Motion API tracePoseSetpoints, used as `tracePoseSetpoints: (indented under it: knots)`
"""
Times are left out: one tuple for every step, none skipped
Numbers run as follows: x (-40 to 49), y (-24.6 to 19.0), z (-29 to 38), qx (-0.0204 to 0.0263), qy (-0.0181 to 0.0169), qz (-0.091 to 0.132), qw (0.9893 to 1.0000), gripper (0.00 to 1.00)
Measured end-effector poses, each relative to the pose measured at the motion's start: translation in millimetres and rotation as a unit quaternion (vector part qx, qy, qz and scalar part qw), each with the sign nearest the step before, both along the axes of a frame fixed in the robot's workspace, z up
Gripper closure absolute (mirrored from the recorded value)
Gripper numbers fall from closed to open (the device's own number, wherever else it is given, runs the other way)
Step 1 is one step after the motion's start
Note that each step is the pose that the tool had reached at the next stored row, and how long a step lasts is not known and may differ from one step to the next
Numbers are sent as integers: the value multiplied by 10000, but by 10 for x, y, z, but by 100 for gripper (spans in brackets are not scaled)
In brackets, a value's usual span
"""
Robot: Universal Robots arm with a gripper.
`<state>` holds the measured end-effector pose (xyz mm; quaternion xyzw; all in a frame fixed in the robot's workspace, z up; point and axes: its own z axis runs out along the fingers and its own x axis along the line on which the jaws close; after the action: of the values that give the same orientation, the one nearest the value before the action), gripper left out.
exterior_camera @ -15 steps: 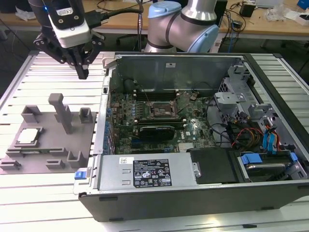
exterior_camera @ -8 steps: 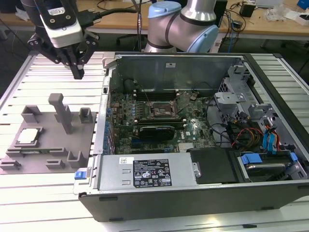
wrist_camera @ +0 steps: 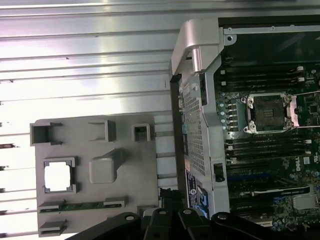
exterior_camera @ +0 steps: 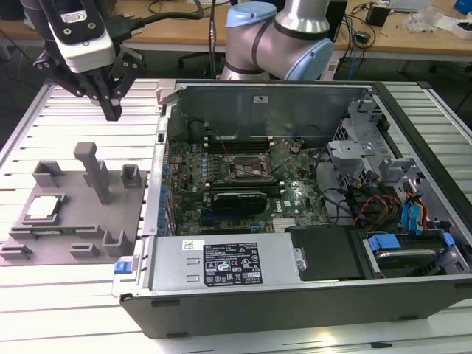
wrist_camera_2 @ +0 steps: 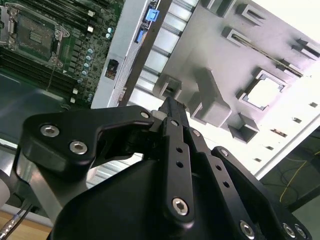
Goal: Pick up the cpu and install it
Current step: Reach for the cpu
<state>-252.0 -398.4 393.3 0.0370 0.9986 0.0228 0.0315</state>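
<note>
The gripper (exterior_camera: pixel 110 110) hangs from the arm (exterior_camera: pixel 284 40) with its fingers pointing straight down. It is above the slatted table (exterior_camera: pixel 74 310), past the far edge of the grey fixture (exterior_camera: pixel 77 225) and to the exterior view's left of the open case (exterior_camera: pixel 295 310). The two black fingers meet at their tips and nothing is held between them; they touch neither the table nor the fixture. In the second wrist view the fingers (wrist_camera_2: pixel 172 117) point toward the fixture's tall post (wrist_camera_2: pixel 212 102).

There is one cpu (exterior_camera: pixel 42 208). It lies flat, silver top up, in a square pocket of the fixture on the exterior view's left side, well apart from the gripper. Both wrist views show it as a bright square in its pocket (wrist_camera_2: pixel 263 93) (wrist_camera: pixel 57 177).

The single post (exterior_camera: pixel 92 173) stands upright on the fixture between the cpu and the case.

Inside the case lies one motherboard (exterior_camera: pixel 221 214) with one socket (exterior_camera: pixel 247 168), which is open and has no chip in it. The socket also appears in both wrist views (wrist_camera_2: pixel 35 35) (wrist_camera: pixel 265 112). The case stands a narrow gap away from the fixture's edge on the exterior view's right.
</note>
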Motion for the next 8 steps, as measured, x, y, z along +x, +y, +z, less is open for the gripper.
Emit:
tracePoseSetpoints:
  knots:
    - [-12, 0, 0, 0, -2, 0, 10000, 89]
    - [-24, 0, 0, 0, -4, 0, 10000, 89]
    - [-40, 0, 0, 0, -6, 0, 10000, 89]
    - [-51, 0, 0, 0, -8, 0, 10000, 89]
    - [-67, 0, 0, 0, -11, 0, 10000, 89]
    - [-77, 0, 0, 0, -12, 0, 10000, 89]
    - [-90, 0, 0, 0, -14, 0, 10000, 89]
    - [-103, 0, 0, 0, -16, 0, 10000, 89]
